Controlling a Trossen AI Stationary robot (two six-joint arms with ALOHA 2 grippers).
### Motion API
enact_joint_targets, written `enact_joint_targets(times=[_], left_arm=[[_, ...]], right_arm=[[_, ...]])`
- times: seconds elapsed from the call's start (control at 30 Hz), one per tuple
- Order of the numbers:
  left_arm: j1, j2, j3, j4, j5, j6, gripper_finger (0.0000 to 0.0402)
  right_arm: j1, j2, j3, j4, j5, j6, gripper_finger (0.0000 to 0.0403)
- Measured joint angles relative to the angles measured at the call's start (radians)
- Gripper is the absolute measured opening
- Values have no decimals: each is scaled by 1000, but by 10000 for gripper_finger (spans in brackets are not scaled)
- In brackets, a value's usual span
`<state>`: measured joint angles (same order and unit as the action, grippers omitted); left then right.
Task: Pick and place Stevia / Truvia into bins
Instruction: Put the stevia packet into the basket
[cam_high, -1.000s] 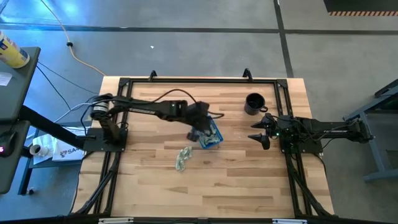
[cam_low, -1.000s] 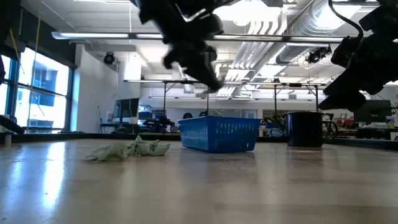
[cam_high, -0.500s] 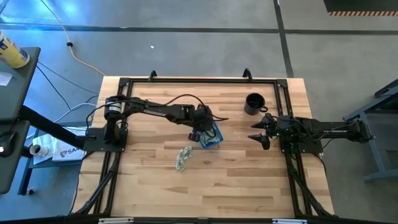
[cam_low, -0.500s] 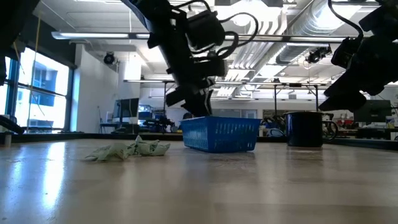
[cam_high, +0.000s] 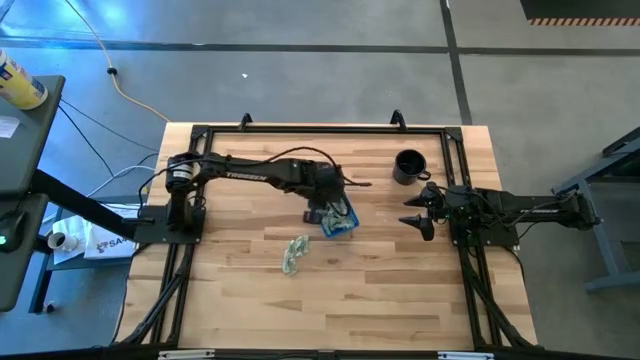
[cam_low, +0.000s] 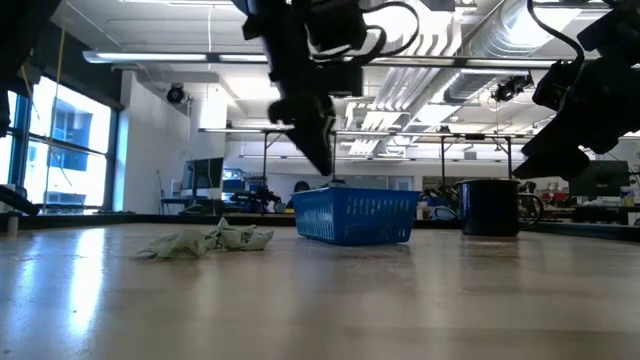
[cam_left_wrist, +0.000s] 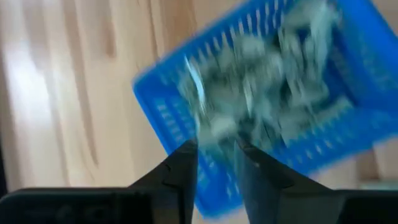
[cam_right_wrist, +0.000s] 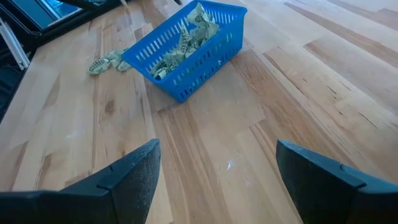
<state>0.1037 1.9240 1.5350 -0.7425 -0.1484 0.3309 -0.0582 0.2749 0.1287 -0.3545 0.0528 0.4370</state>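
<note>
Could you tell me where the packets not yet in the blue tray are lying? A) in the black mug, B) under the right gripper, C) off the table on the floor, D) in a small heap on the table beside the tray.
D: a small heap of packets lies on the bare wood near the blue tray, apart from it, as the right wrist view also shows.

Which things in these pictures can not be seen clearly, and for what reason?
- Packets in the blue tray: count unreadable; left wrist view blurred, elsewhere too small.
- Left gripper: whether a packet is between its fingers; blurred, and the arm covers it in the high view.
- Loose packets on the table: print too small.
- Black mug: contents not visible.
</note>
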Motion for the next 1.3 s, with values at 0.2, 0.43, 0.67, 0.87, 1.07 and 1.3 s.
enact_joint_targets(times=[0.2,0.43,0.67,0.87,1.07,1.3], left_arm=[[-27,-26,-18,-229,188,-155,158],[-62,-39,-127,-299,256,-371,159],[-180,-235,-328,-238,219,-626,159],[-251,-452,-580,-54,270,-1179,159],[-347,-489,-711,214,277,-1651,159],[-421,-403,-712,307,206,-1825,159]], right_arm=[[0,0,0,-1,0,0,307],[0,-1,0,-3,0,0,307],[0,-1,0,-7,0,0,307],[0,0,0,-8,0,0,307],[0,0,0,-8,0,0,307],[0,0,0,-7,0,0,307]])
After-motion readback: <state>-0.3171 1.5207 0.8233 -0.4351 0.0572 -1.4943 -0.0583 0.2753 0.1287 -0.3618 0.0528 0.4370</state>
